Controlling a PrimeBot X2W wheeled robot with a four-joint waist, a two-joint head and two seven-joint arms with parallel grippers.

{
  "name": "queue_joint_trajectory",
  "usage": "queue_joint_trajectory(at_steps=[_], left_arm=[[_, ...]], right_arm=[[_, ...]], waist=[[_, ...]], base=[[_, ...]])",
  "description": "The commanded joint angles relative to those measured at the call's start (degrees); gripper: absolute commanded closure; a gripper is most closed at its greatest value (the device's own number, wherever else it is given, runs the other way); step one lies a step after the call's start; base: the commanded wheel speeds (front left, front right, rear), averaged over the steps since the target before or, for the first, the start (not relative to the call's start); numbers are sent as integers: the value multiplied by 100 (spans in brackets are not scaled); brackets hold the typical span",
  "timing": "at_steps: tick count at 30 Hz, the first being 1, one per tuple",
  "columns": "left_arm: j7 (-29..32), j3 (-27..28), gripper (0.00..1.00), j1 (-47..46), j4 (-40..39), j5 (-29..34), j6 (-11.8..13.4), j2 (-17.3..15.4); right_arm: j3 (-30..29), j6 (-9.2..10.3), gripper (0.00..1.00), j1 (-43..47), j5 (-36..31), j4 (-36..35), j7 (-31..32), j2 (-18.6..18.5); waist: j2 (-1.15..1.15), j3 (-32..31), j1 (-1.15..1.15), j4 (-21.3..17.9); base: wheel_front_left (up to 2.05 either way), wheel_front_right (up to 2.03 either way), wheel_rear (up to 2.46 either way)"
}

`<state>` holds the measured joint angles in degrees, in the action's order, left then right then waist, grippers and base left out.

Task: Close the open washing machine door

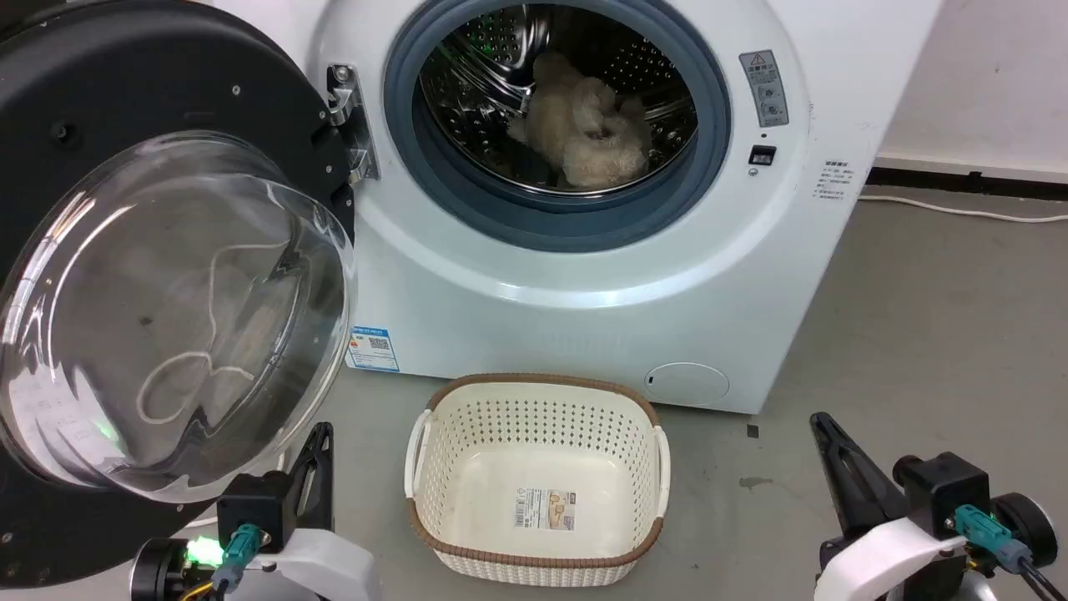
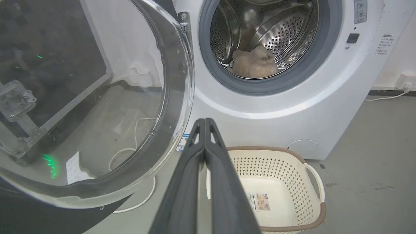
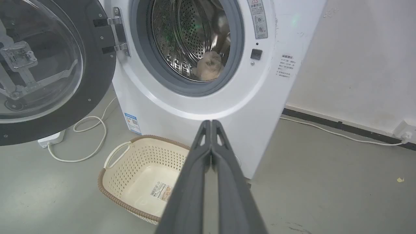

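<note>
Open door (image 1: pixel 125 83): wide, untouched. Empty, fingers pressed together: left gripper (image 2: pixel 205 121), right gripper (image 3: pixel 211 123). Approach step; next, left gripper likely pushes hidden outer face.

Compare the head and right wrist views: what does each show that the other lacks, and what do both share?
Head view, not right wrist: the shut left gripper and a round cover low on the machine's front. Right wrist, not head: a white power strip on the floor and a wall socket. Both: the washing machine door swung open, a fluffy beige item in the drum, the basket, the shut right gripper.
</note>
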<state>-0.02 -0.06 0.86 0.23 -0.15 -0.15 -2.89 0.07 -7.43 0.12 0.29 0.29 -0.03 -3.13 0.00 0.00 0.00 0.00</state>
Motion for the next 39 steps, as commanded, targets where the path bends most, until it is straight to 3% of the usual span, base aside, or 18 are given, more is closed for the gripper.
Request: queue_joint_trajectory(at_steps=[1,32,33,39], left_arm=[[2,6,100,-86,-23,15,15,2],[2,6,100,-86,-23,15,15,2],[0,0,0,0,0,0,0,1],[-77,-56,0,-14,24,23,12,-6]], right_arm=[[-7,-6,100,-12,-29,-29,3,25],[-7,-6,100,-12,-29,-29,3,25],[0,0,0,0,0,0,1,0],[-22,0,0,19,81,32,-74,0]], waist=[[0,0,0,0],[0,0,0,0],[0,0,0,0],[0,3,0,0]], base=[[0,0,0],[0,0,0],[0,0,0],[0,0,0]])
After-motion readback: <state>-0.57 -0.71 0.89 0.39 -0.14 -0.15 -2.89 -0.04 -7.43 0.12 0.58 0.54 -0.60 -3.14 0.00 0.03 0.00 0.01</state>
